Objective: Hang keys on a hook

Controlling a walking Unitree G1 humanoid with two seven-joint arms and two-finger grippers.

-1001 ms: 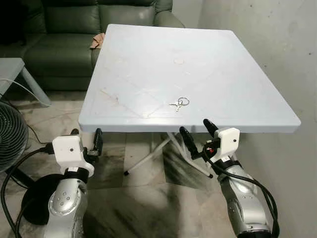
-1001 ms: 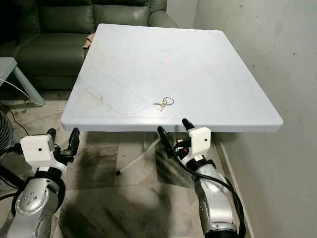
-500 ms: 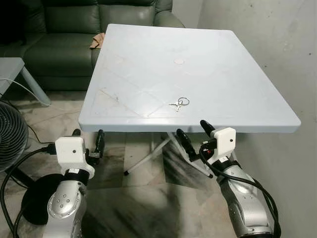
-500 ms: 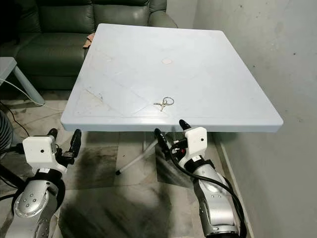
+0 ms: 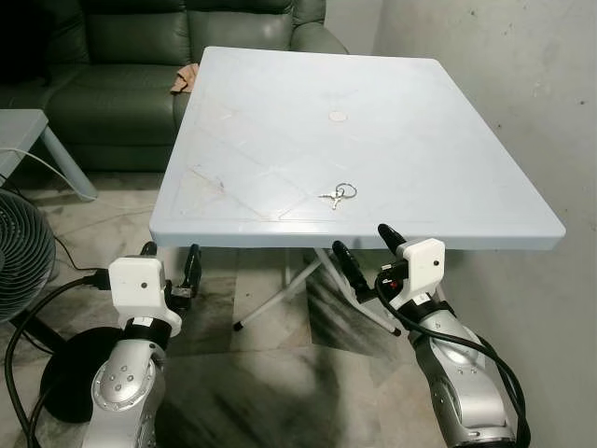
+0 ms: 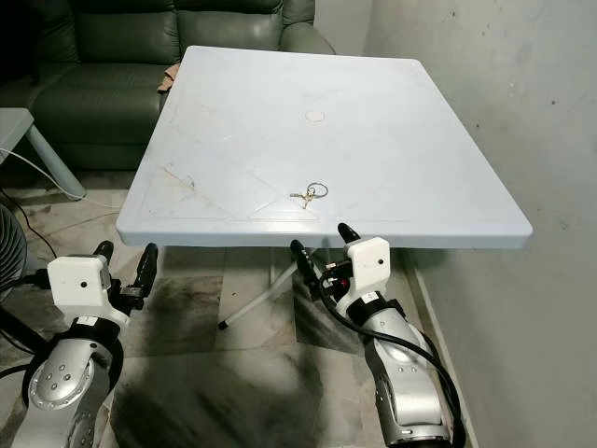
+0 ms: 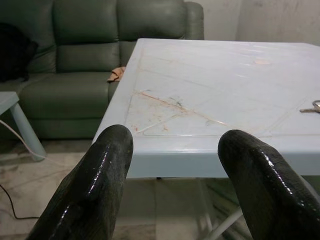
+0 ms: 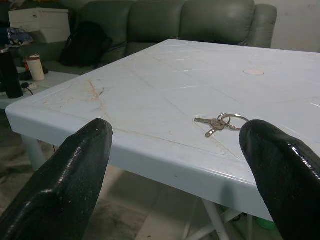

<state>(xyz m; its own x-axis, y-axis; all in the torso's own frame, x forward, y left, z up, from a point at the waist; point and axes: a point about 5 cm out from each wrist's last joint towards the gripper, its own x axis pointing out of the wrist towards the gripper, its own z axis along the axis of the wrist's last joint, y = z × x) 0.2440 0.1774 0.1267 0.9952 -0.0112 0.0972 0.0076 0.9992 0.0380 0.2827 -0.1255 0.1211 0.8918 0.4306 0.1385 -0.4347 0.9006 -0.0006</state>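
Right wrist view puts the keys (image 8: 220, 123) almost straight ahead: a small bunch on a thin wire ring, lying flat on the pale tabletop (image 5: 392, 121) near its front edge and a little toward the robot's right. They look light, hard and slick, and because they lie so flat the jaws will likely have trouble getting under them. The ring, which stands slightly proud of the surface, seems the better place to take hold than the blades (a pinch across the ring would also leave it free to slip over a hook).

The right gripper (image 5: 366, 252) hangs just above and in front of the table edge, jaws spread wide and holding nothing, with the keys near but lower down on the surface. The left gripper (image 5: 171, 266) sits low by the left front corner, jaws likewise released and empty.

Around: a green sofa (image 5: 121, 56) behind the table, a fan (image 5: 20, 257) on the floor at the left, a bare wall (image 5: 504, 84) on the right, and the table's folding legs (image 5: 280, 299) beneath. No hook can be made out. The table's front lip is lower than the right gripper, so the arm need not rise over it first.
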